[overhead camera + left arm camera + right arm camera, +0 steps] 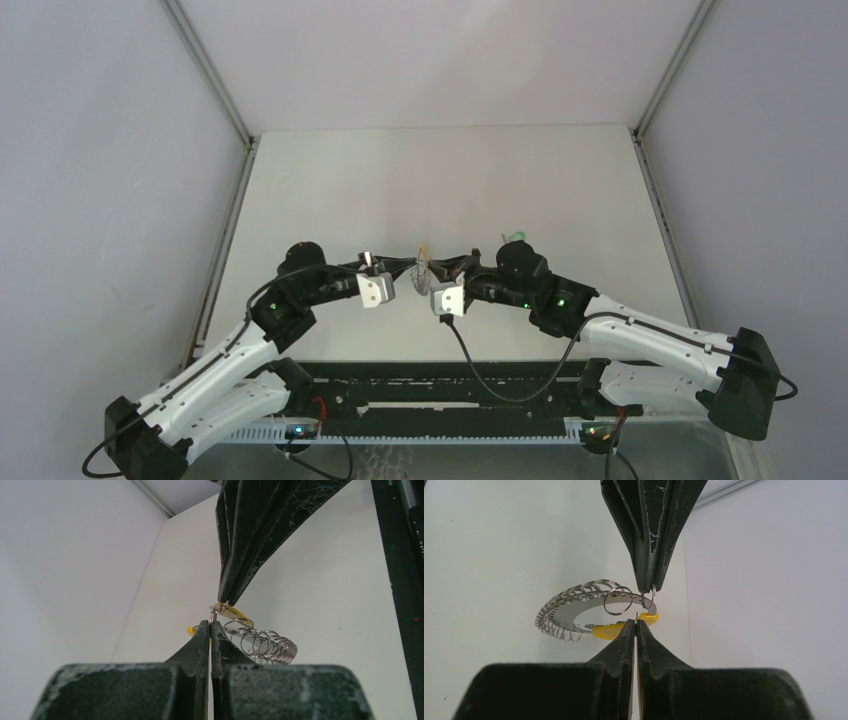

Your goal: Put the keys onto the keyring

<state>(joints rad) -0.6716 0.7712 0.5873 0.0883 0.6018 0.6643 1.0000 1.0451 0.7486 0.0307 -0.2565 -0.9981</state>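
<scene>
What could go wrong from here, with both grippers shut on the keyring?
1. The left gripper pinches only a small split ring, and the right gripper pinches the keyring at the edge by its yellow section. Either thin grip could slip and drop it.
2. The green key lies on the table behind the right arm, and neither gripper is free. Fetching it would probably leave the keyring on one pinch.

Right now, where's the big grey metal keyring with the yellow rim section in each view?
Top external: large round grey metal keyring, centre of frame.
Left wrist: keyring edge-on, just right of centre.
Right wrist: keyring left of centre, curving toward centre.
Shared landmark: its yellow rim section, clear in both wrist views.
</scene>
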